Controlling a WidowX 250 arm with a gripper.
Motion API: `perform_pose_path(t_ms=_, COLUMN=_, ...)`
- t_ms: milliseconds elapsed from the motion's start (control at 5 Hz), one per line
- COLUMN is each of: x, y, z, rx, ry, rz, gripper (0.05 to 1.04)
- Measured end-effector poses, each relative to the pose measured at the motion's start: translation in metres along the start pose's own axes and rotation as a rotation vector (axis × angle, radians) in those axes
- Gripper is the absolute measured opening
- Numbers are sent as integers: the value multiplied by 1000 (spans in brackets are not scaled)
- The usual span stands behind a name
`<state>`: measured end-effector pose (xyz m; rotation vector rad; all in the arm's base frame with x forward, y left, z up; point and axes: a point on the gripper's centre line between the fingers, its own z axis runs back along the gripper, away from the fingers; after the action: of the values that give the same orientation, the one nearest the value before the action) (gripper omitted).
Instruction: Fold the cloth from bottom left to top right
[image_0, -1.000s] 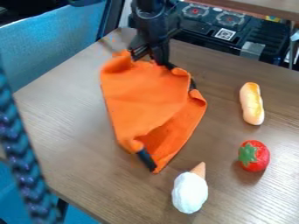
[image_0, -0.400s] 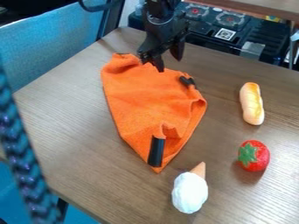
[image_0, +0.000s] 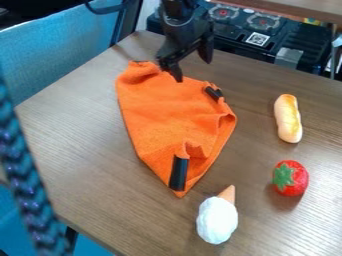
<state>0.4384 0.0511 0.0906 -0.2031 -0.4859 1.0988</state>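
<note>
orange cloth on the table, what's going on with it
A robot's open end effector is at the cloth's far edge, gripping nothing. The cloth lies rumpled and partly folded on the table, coming to a point at its near end. A toy ice cream cone sits just beyond that point, towards the camera.

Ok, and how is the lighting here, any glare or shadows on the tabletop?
Camera view: pale sheen on the brown wood-grain table, towards its lower right; a soft shadow at the lower left of the round red toy fruit with green leaves; no glare on the orange fabric cloth.
</note>
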Motion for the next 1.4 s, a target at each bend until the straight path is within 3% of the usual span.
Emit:
perform_pose_path(t_ms=400, x=52, y=45, z=45, rx=9, ry=-89, rz=-204, gripper=999)
perform_pose_path(t_ms=600, x=62, y=64, z=76, rx=11, ry=-77, rz=-337, gripper=999)
perform_pose_path(t_ms=800, x=50, y=79, z=111, rx=78, ry=-37, rz=-518, gripper=999)
perform_pose_path(t_ms=1200, x=-32, y=98, z=159, rx=37, ry=38, rz=-915, gripper=1000)
perform_pose_path(t_ms=1400, x=-31, y=98, z=161, rx=34, ry=32, rz=-919, gripper=999)
